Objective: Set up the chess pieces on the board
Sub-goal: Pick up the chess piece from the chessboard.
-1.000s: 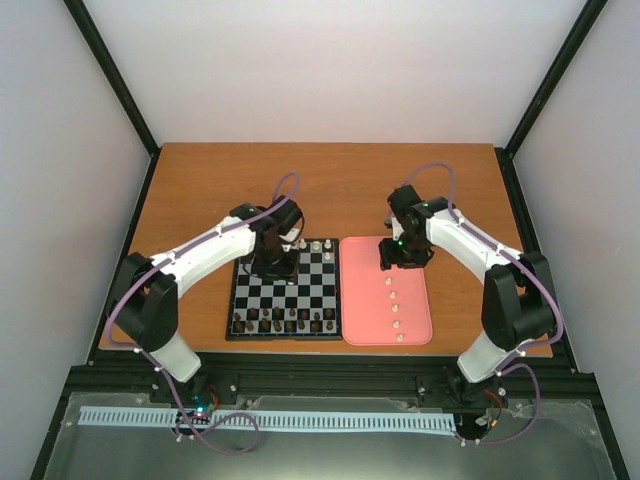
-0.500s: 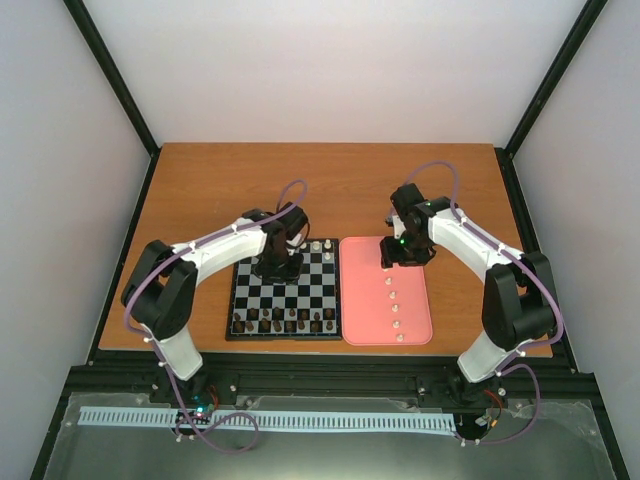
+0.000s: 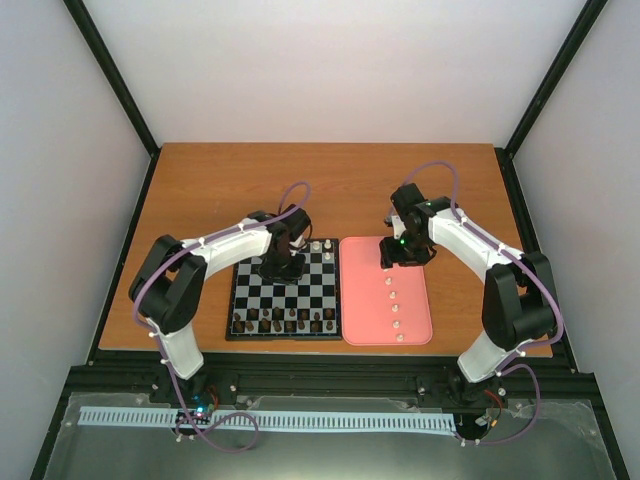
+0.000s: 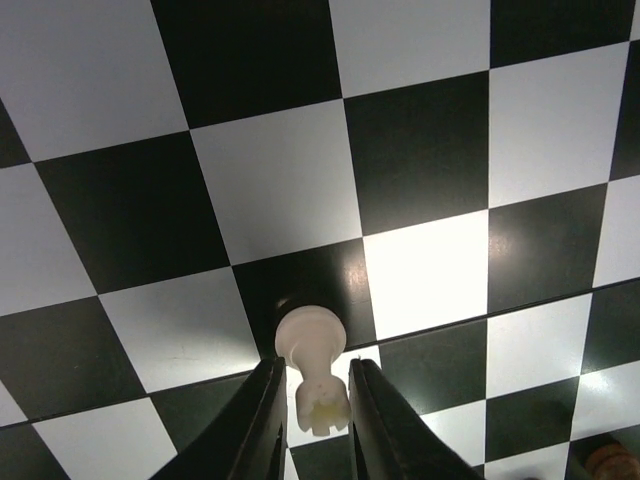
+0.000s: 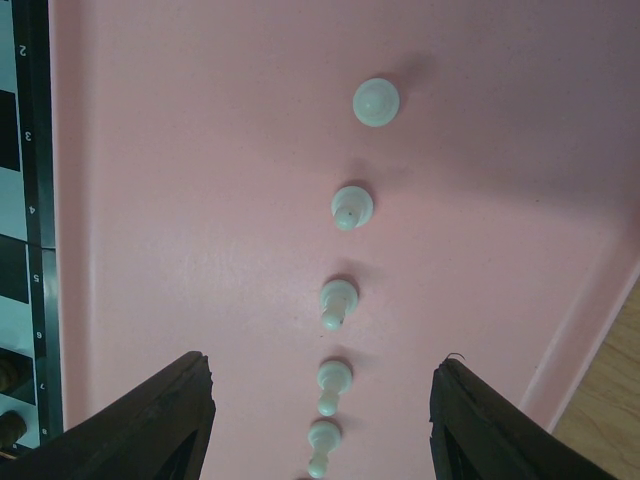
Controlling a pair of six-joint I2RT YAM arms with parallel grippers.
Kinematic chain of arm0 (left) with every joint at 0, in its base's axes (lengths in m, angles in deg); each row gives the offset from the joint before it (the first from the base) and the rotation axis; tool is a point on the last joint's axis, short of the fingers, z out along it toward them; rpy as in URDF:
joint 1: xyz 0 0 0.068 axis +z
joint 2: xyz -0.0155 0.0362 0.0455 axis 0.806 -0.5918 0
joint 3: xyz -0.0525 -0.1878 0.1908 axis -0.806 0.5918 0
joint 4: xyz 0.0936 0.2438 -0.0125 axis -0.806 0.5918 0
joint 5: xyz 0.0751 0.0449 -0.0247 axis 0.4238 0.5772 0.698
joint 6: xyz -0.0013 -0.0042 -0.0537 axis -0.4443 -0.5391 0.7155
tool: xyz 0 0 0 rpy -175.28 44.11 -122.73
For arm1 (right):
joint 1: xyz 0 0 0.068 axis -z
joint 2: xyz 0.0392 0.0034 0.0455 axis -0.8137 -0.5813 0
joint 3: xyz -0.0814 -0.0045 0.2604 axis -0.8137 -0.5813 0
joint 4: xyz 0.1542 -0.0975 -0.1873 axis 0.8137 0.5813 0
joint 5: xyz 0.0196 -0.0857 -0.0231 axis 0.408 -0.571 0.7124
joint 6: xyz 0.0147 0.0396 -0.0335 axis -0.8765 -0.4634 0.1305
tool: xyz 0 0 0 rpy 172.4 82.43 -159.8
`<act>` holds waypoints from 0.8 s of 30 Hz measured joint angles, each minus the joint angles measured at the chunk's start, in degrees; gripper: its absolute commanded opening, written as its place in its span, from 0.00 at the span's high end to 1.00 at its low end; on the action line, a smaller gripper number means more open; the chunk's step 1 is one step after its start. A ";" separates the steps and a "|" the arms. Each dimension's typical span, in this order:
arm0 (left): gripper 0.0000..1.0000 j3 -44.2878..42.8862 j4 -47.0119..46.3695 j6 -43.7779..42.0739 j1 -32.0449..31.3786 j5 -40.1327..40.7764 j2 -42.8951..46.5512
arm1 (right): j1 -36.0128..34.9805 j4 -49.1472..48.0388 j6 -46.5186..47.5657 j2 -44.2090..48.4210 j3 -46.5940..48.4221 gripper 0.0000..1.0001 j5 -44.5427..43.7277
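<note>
Board [image 3: 287, 290] mid-frame: dark row [image 3: 285, 322] lined up along its bottom edge, only a few white chess pieces [image 3: 316, 245] top right. Pink tray [image 3: 415, 300] beside it holds at least six I've yet to move. Right gripper [image 5: 320, 372] hangs spread above them; left gripper [image 4: 315, 368] is closing around one white piece [image 4: 310, 335] on the board.

Middle rows of the board [image 3: 300, 295] lie open; dark pieces [image 3: 285, 322] line its near edge, white pieces [image 3: 322, 245] its far right corner; the left gripper [image 3: 278, 270] blocks the far rows, fingers [image 4: 262, 430] close beside a white rook [image 4: 312, 350]; on the pink tray [image 3: 360, 300] white pawns [image 3: 393, 296] run far to near down the middle, bare strips either side; the right gripper [image 3: 395, 262], jaws wide, overhangs its far end; far worktop [image 3: 330, 185] open.
</note>
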 measured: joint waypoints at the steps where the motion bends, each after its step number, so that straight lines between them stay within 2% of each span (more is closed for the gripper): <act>1: 0.80 0.00 -0.11 0.04 0.00 0.02 -0.11 | 0.00 0.00 0.09 0.00 0.00 0.40 0.00; 5: 0.80 0.00 -0.33 0.39 0.00 0.09 -0.26 | 0.02 0.17 0.46 0.00 0.37 0.40 0.00; 8: 0.92 0.00 -0.46 0.61 0.00 0.24 -0.42 | 0.15 0.20 0.70 0.00 0.44 0.40 -0.02; 11: 0.97 -0.04 -0.57 1.05 0.00 0.35 -0.48 | 0.28 0.20 0.92 0.00 0.44 0.40 0.00; 18: 0.98 -0.61 0.44 1.14 0.00 1.70 -0.50 | 0.42 0.20 1.18 -0.02 0.44 0.40 0.42; 24: 0.97 -4.50 5.51 0.46 0.85 3.58 0.24 | 0.48 0.20 1.29 -0.02 0.46 0.40 1.27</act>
